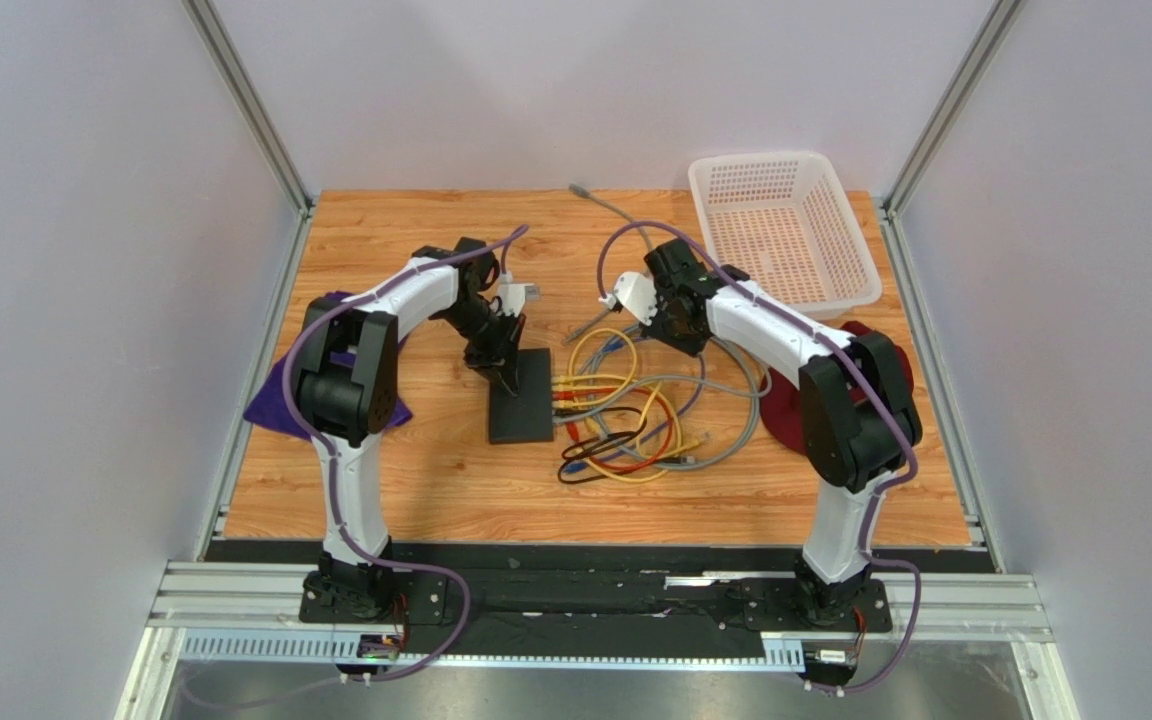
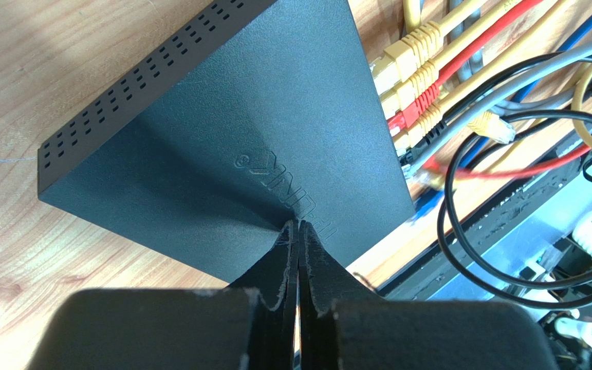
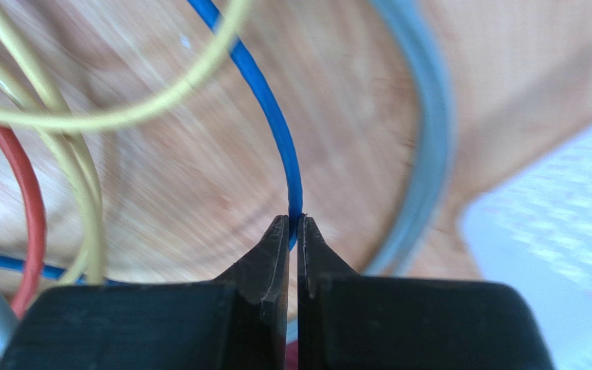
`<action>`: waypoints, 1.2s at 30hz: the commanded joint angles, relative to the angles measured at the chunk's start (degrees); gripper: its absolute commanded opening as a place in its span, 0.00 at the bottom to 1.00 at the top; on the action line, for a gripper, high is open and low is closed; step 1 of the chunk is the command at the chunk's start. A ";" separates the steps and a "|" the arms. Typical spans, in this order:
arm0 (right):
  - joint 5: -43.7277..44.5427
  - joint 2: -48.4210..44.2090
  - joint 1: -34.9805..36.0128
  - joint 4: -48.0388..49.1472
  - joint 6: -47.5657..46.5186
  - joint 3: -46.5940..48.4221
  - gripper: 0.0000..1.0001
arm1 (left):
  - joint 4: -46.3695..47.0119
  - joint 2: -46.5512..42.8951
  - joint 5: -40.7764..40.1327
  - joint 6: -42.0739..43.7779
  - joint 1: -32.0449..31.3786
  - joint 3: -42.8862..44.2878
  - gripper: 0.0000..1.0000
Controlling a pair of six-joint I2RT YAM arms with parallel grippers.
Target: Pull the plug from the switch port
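The black switch [image 1: 522, 402] lies flat on the wooden table and fills the left wrist view [image 2: 260, 116]. Yellow and red plugs [image 2: 411, 92] sit in the sockets along its right edge [image 1: 570, 393]. My left gripper [image 1: 504, 365] is shut, with its tips [image 2: 299, 225] pressed on the switch's top face. My right gripper [image 1: 668, 333] is to the right of the switch above the cable pile. It is shut [image 3: 294, 222] on a thin blue cable [image 3: 276, 123]. A blue cable end [image 2: 430, 203] shows by the switch's near corner; I cannot tell whether it is in a socket.
A tangle of yellow, red, grey and black cables [image 1: 642, 428] lies right of the switch. A white basket [image 1: 782, 225] stands at the back right, a dark red disc [image 1: 785, 413] under the right arm, and a purple cloth [image 1: 274, 398] under the left arm.
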 commanded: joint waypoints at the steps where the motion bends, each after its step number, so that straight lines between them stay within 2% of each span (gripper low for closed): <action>1: 8.82 -4.49 -1.97 5.03 -14.56 3.14 0.00 | 0.60 -3.45 -0.11 0.99 -0.23 1.94 0.00; 8: 12.61 -3.00 -3.29 10.92 -26.16 10.43 0.00 | 0.33 -6.09 -0.64 1.78 0.03 3.17 0.00; 12: 14.28 -0.98 -3.29 14.09 -29.53 16.75 0.00 | -0.02 -6.97 -1.07 2.92 0.12 3.61 0.00; 16: 11.47 1.04 -4.35 6.63 -20.93 28.78 0.00 | -0.37 -7.41 -1.34 3.37 0.12 4.31 0.00; 19: 12.70 -0.35 -4.17 8.03 -17.95 30.03 0.00 | -0.90 -8.46 -1.69 3.89 0.21 4.75 0.00; 23: 10.68 -2.64 -3.82 4.16 -12.75 35.48 0.00 | -0.46 -9.96 -0.29 3.37 0.65 4.23 0.00; 28: 8.74 -3.45 -3.30 13.65 -13.97 32.75 0.00 | -0.37 -10.22 0.07 3.19 1.17 4.49 0.00; 31: 10.41 0.85 -2.50 15.49 -14.15 38.63 0.00 | -0.63 -10.83 0.15 3.02 1.35 4.93 0.00; 36: 8.32 8.06 -2.59 15.60 -6.71 51.90 0.00 | -0.72 -12.33 -0.63 3.63 1.35 4.49 0.00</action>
